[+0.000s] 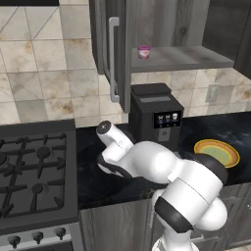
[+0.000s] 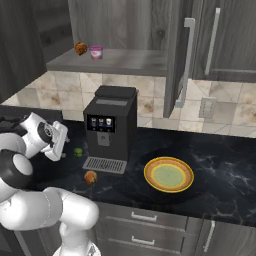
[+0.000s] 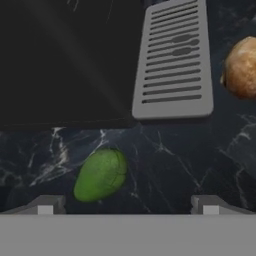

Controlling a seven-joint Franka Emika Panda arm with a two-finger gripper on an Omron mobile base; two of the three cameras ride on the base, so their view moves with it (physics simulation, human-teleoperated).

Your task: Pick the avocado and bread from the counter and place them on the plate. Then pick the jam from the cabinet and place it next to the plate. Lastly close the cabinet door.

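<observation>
1. The end effector (image 3: 128, 204) is being held wide open above the bench (image 2: 220, 165), with nothing being gripped or touched; its two fingertips (image 3: 46, 205) are being kept well apart.
2. In the hand view, the avocado (image 3: 101, 175) is being shown lying on the bench between the fingertips, nearer the left one of that view, with the bread (image 3: 241, 68) lying beyond, beside the grey drip tray (image 3: 172, 60) of the coffee machine (image 2: 107, 125).
3. In the right base view, the end effector (image 2: 59, 142) is being seen just beside the avocado (image 2: 78, 152), with the bread (image 2: 90, 177) in front of the drip tray.
4. In that view, an orange-brown lump (image 2: 80, 48) is being shown beside the jam (image 2: 96, 52) on the cabinet shelf (image 2: 130, 61); in the left base view the jam (image 1: 144, 51) is being shown with no lump visible beside it.
5. One avocado, one jam, one plate (image 2: 169, 175) and two open cabinet doors (image 2: 180, 60) are being counted; the plate is sitting bare on the bench, right of the machine.
</observation>
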